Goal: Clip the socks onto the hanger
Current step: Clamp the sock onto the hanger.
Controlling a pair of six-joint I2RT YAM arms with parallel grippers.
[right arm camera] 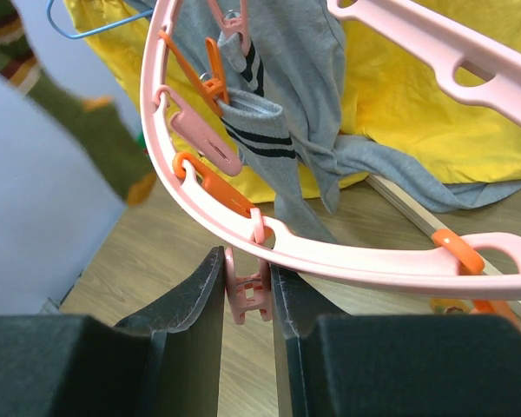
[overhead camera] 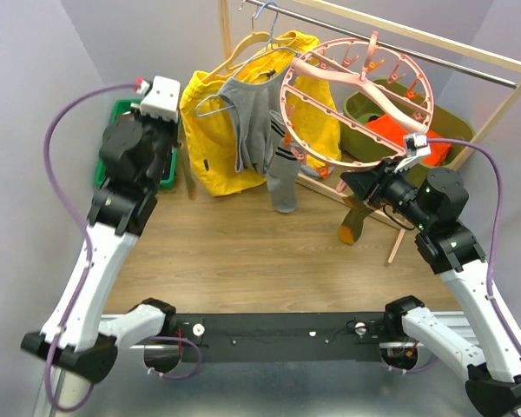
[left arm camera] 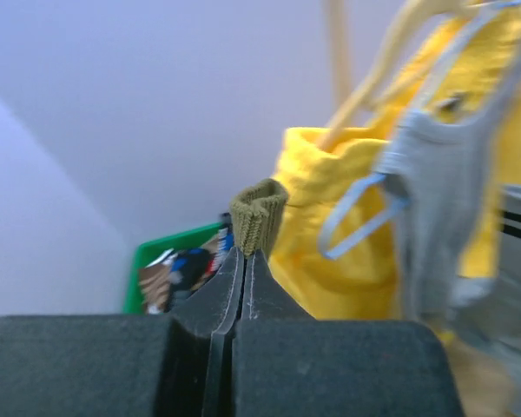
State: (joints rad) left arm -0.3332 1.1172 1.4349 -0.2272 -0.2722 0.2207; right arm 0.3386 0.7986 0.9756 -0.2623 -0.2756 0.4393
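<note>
- Surface: a wood-grain tabletop [overhead camera: 243,248]. A black base bar [overhead camera: 278,328] runs across its near edge between the two arm bases.
- Room: plain pale lilac walls [overhead camera: 35,43] close in the table at the left and the back.
- Wooden rack [overhead camera: 497,126]: it stands on the far side of the table. Its metal rail [overhead camera: 469,70] carries a yellow jacket [overhead camera: 208,130] and a grey shirt [overhead camera: 252,117], each on a thin coat hanger.
- Hanger [overhead camera: 284,104]: a round pink ring with spokes, hung tilted from the same rail, right of centre and partly in front of the jacket. Pink and orange clips line its rim.
- Grey sock [overhead camera: 284,178]: it has black stripes, is clipped at the ring's lower left and hangs down over the tabletop.
- Right gripper [right arm camera: 247,271]: it is at the ring's lower rim. The jaws are drawn close, one pressing each side of a pink clip [right arm camera: 247,297] that dangles under the rim.
- Left gripper [left arm camera: 243,278]: it is raised at the far left, well apart from the ring. The jaws are fully together, pinching the ribbed cuff of an olive sock [left arm camera: 259,215] that stands just above the fingertips. The rest of this sock is blurred.
- Second olive sock [overhead camera: 354,221]: it has an orange toe and hangs just below the right gripper. What holds it cannot be told.
- Green crate [overhead camera: 107,165]: on the table at the far left, beneath the left arm.
- Olive tub [overhead camera: 447,130]: at the far right, behind the ring, with something orange inside.
</note>
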